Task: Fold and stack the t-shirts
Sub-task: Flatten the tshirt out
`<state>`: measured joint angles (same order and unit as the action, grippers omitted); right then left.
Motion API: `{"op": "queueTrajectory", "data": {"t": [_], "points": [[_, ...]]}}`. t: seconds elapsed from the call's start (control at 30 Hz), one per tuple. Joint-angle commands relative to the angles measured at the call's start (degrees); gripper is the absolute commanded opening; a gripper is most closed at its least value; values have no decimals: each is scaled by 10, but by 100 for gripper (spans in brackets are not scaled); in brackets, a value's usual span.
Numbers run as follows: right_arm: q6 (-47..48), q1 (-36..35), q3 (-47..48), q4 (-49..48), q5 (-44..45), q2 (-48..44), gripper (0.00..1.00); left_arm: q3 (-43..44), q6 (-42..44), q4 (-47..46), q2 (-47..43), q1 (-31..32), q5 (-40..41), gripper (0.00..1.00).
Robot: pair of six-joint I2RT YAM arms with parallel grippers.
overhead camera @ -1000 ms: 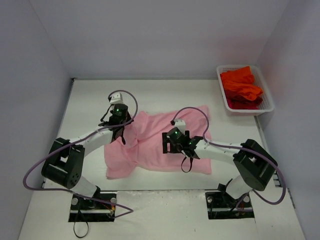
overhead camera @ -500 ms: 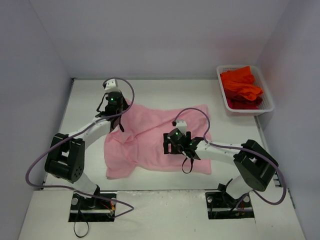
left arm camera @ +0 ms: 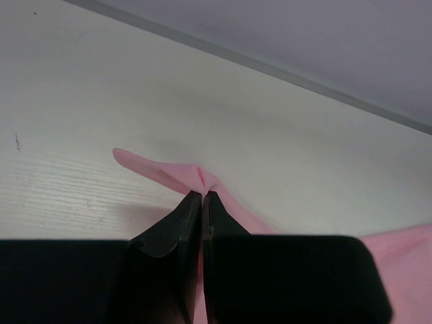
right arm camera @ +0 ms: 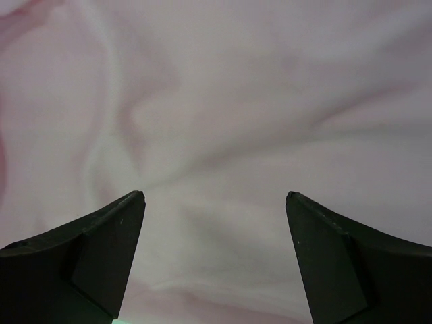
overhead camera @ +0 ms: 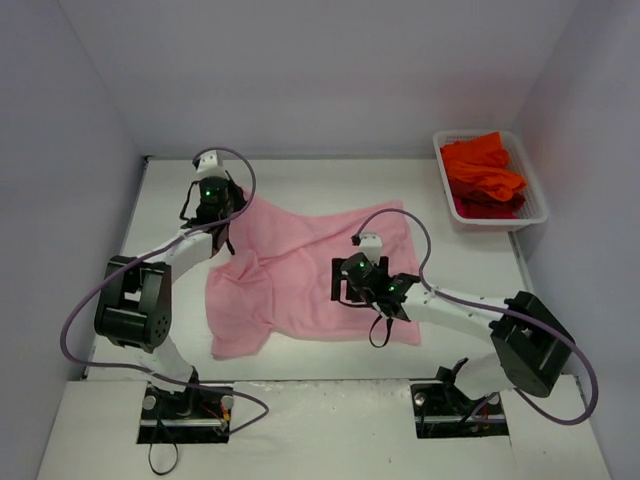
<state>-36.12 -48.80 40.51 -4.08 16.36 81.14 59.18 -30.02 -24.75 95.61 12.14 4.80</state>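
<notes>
A light pink t-shirt [overhead camera: 300,270] lies spread and wrinkled on the white table, its far left corner drawn out toward the back left. My left gripper [overhead camera: 222,205] is shut on that corner; the left wrist view shows a pinch of pink t-shirt [left arm camera: 177,173] between the closed tips of the left gripper [left arm camera: 202,196]. My right gripper [overhead camera: 345,290] hovers open over the shirt's middle; the right wrist view has the right gripper [right arm camera: 214,197] with jaws wide apart above the pink t-shirt [right arm camera: 223,121], nothing between them. Several orange-red t-shirts [overhead camera: 482,172] are piled at the back right.
A white mesh basket [overhead camera: 540,212] at the back right corner holds the orange-red pile. Grey walls enclose the table on the left, back and right. Bare table [overhead camera: 330,180] shows behind the pink shirt and along the left side.
My left gripper has moved toward the back left with the shirt corner in it, stretching the cloth out. The right gripper has stayed open over the shirt, shifting slightly.
</notes>
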Motion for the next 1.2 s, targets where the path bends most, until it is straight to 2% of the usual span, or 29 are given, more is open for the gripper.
{"op": "queueTrajectory", "data": {"t": [0.0, 0.1, 0.23, 0.43, 0.57, 0.8, 1.17], "points": [[-5, 7, 13, 3, 56, -42, 83, -8, -4, -77, -22, -4, -43, 0], [18, 54, 39, 7, 47, -34, 83, -26, -15, -88, -31, -4, -65, 0], [59, 164, 97, 5, -3, 17, 83, -42, -17, -93, -46, -4, -73, 0], [109, 249, 238, -1, -64, 153, 83, -28, 4, -77, -51, -5, -64, 0], [110, 310, 293, -15, -117, 211, 82, -8, 19, -65, -48, -5, -65, 0], [124, 355, 349, -24, -134, 294, 82, 0, 27, -64, -36, -16, -69, 0], [153, 405, 398, -49, -128, 332, 80, -13, 11, -88, -21, -29, -81, 0]]}}
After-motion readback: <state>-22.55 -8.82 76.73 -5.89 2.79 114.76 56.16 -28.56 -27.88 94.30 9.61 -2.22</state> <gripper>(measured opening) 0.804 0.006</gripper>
